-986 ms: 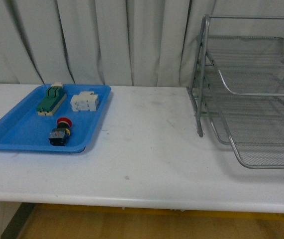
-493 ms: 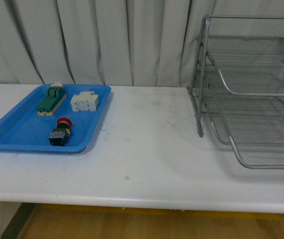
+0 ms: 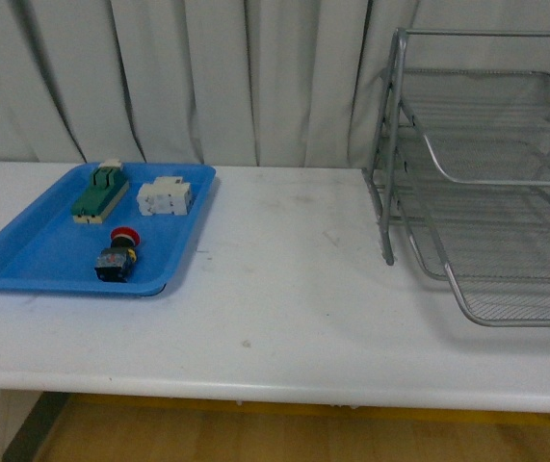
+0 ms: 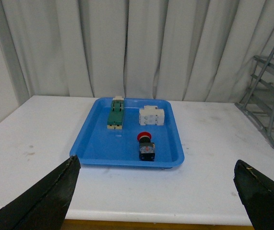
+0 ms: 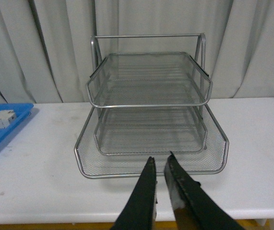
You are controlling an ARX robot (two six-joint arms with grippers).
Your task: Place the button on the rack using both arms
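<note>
White table [image 3: 284,289], blue tray [image 3: 39,248] L, wire rack [image 3: 525,265] R

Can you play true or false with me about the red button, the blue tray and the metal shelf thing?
1. The button lies in the blue tray. True.
2. The left gripper is shut on the button. False: it is wide open and apart from the button, which lies in the tray untouched.
3. The white block sits in the rack. False: it is in the blue tray, beside the green-and-cream block.
4. The right gripper points toward the rack, with its fingers almost together and nothing between them. True.
</note>
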